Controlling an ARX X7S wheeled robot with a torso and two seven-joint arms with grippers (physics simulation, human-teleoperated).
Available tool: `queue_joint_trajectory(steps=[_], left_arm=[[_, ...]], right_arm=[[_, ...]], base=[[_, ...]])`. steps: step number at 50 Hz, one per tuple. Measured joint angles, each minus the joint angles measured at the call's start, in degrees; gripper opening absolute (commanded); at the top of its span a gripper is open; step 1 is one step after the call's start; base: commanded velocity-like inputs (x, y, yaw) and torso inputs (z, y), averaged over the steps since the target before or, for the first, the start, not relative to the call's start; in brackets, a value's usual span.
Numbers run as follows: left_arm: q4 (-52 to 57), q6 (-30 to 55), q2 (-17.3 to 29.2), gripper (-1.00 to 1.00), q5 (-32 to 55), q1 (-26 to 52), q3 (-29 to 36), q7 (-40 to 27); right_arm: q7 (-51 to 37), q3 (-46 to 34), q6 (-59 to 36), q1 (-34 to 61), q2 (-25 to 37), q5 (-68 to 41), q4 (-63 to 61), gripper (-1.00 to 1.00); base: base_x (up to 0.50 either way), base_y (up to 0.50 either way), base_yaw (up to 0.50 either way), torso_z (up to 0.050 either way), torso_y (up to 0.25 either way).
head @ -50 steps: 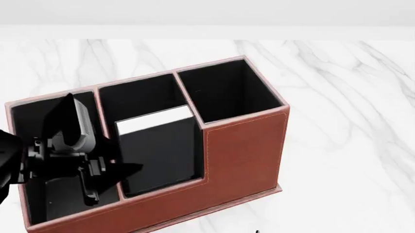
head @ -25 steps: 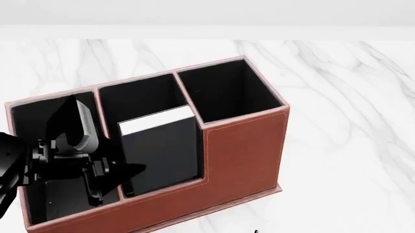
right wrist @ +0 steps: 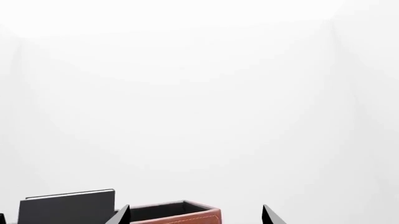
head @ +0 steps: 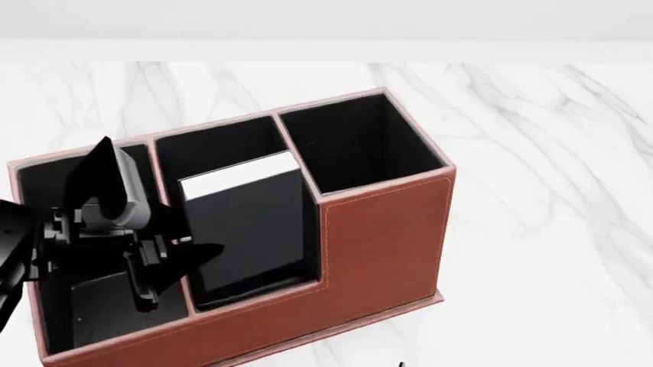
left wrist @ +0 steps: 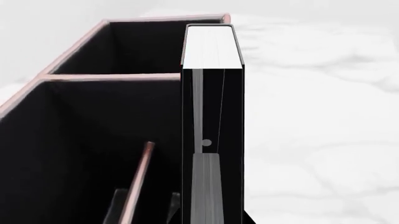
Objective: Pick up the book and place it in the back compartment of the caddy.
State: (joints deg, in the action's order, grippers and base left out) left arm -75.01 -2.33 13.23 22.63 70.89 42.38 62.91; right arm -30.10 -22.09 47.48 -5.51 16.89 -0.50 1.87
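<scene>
Raising the book (head: pixel 250 229) in the caddy (head: pixel 383 237) looks like the step in hand. In the head view the book stands on edge at the middle of the frame, white page block uppermost, its lower end already inside the low front middle cell while its top pokes above the stitched rim. The left gripper (head: pixel 168 264) sits at the book's lower left corner; its fingers seem clenched on the cover, though the contact itself is hard to make out.

In the left wrist view the book (left wrist: pixel 212 116) fills the centre as a tall black slab beside the caddy's black-lined wall (left wrist: pixel 93 140), with a thin divider rim at lower left.

Judged against the task, the back cell at upper centre of the head view is the target, so the next move probably calls for lifting the book clear of the cross divider and carrying it rearward. That divider and the taller right-hand wall stand in the way.

The right gripper (right wrist: pixel 194 215) shows only two dark fingertips, spread apart and empty, at the bottom of its own view. Marble tabletop (head: pixel 551 191) lies around.
</scene>
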Motion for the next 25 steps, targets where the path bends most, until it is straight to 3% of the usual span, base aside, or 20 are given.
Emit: queue_joint_trajectory(steps=[25], left_arm=[[0.0,5.28,-1.81,-1.0,-16.29,-0.04,-13.28,0.02]], right_arm=[[-0.44,-0.34,0.06,-0.01,0.22,0.12,-0.09,1.0]], base=[[0.0,0.0,0.0,0.0,0.001]])
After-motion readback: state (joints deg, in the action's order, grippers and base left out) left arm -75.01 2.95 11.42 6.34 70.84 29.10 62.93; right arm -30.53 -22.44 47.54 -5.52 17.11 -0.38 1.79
